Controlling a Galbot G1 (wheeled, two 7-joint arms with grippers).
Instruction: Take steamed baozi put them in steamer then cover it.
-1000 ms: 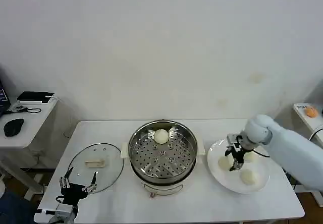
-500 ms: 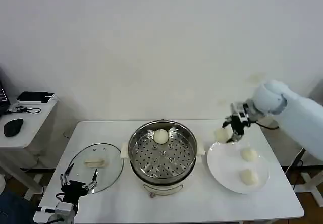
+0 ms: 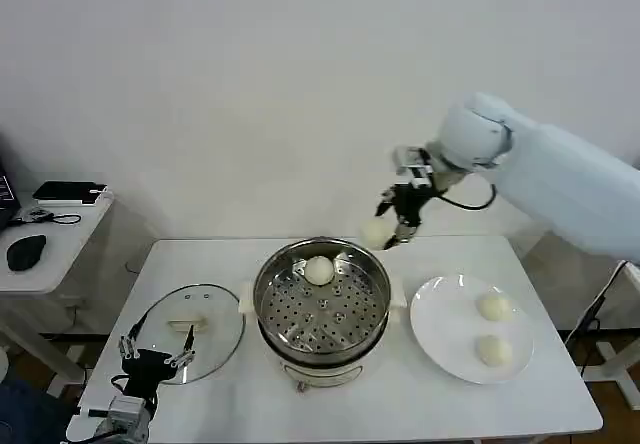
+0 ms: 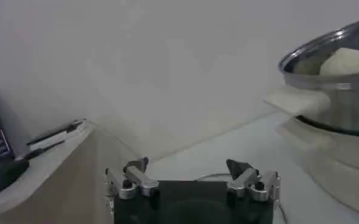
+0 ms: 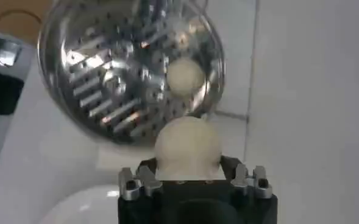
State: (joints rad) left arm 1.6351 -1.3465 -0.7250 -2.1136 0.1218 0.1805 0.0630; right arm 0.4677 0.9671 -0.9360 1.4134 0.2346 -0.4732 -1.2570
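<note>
1. The right gripper (image 3: 392, 226) is up in the air just past the far-right rim of the steamer, clamped on a baozi (image 3: 375, 232). The right wrist view shows that bun (image 5: 187, 145) sitting snug between the fingers (image 5: 138, 181), with the pot below.

2. Handling-wise, I'd guess these buns are light and squishy with a smooth skin, so a gentle pinch across the widest part of the sides looks like the way to go. Squeeze hard and it'll probably dent or tear.

3. The steamer (image 3: 322, 300) sits mid-table, and one bun (image 3: 319, 270) is already on its perforated tray at the far side. There's plenty of bare tray nearer in.

4. Two more buns wait on the white plate (image 3: 440, 339) to the right of the pot: one farther back (image 3: 493, 306), one nearer (image 3: 491, 349).

5. The glass lid (image 3: 190, 330) lies flat on the table left of the pot. Its little bar handle (image 3: 187, 323) looks like the only sensible place to grab it, and glass is probably heavyish and slick.

6. The left gripper (image 3: 155, 358) is parked at the lid's near edge, fingers spread and holding nothing.
</note>
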